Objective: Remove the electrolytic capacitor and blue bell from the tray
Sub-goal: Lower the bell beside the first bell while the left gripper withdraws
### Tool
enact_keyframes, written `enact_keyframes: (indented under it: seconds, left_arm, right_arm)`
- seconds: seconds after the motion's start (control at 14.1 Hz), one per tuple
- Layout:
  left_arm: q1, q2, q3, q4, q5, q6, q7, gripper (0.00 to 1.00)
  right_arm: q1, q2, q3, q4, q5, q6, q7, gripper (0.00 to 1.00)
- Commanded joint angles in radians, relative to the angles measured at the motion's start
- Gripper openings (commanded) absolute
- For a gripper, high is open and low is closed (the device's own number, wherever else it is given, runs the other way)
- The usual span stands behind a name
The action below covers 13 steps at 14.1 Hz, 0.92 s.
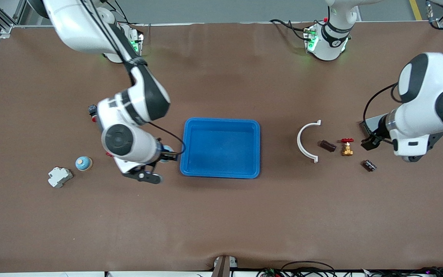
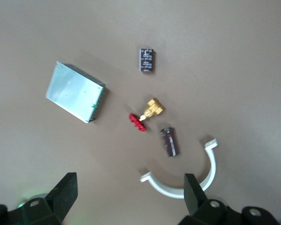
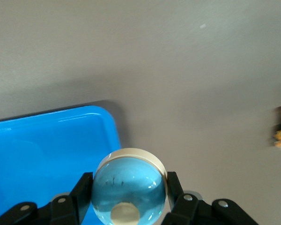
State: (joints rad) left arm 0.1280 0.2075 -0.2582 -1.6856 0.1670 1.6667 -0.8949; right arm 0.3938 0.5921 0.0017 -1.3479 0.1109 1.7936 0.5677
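The right gripper [image 3: 129,206] hung just beside the blue tray [image 1: 220,172], at its edge toward the right arm's end of the table; its jaws were clamped on a blue bell [image 3: 128,190]; a second bell [image 1: 83,163] sat on the table beside a white block [image 1: 59,176]. The left gripper [image 2: 131,199] hovered with jaws spread wide and empty above a capacitor [image 2: 169,141], a brass valve [image 2: 147,114], another capacitor [image 2: 146,60] and a white curved clip [image 2: 187,180].

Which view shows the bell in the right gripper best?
Right wrist view: the blue bell shows at its bottom middle, clamped in the right gripper. Front view shows only a sliver beside the arm. Left wrist view doesn't show it.
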Motion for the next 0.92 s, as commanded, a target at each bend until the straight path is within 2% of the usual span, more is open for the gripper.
enact_keyframes:
  seconds: [0.0, 0.21, 0.36, 0.5, 0.85]
  left_arm:
    - [0.005, -0.069, -0.006, 0.014, -0.017, -0.039, 0.135, 1.0]
    - [0.005, -0.118, -0.007, 0.015, -0.017, -0.067, 0.321, 1.0]
    - [0.004, -0.117, -0.007, 0.065, -0.017, -0.071, 0.413, 1.0]
    - [0.005, -0.115, -0.007, 0.119, -0.014, -0.136, 0.442, 1.0]
    - [0.005, -0.119, -0.004, 0.217, -0.012, -0.162, 0.456, 1.0]
  right_arm:
    - [-0.067, -0.118, 0.017, -0.175, -0.011, 0.05, -0.113, 0.13]
    - [-0.124, -0.198, 0.015, -0.4, -0.014, 0.261, -0.264, 0.13]
    - [-0.162, -0.215, 0.015, -0.532, -0.013, 0.433, -0.365, 0.13]
    - [-0.2, -0.206, 0.015, -0.579, -0.013, 0.504, -0.437, 0.13]
    - [-0.227, -0.169, 0.015, -0.597, -0.016, 0.509, -0.503, 0.13]
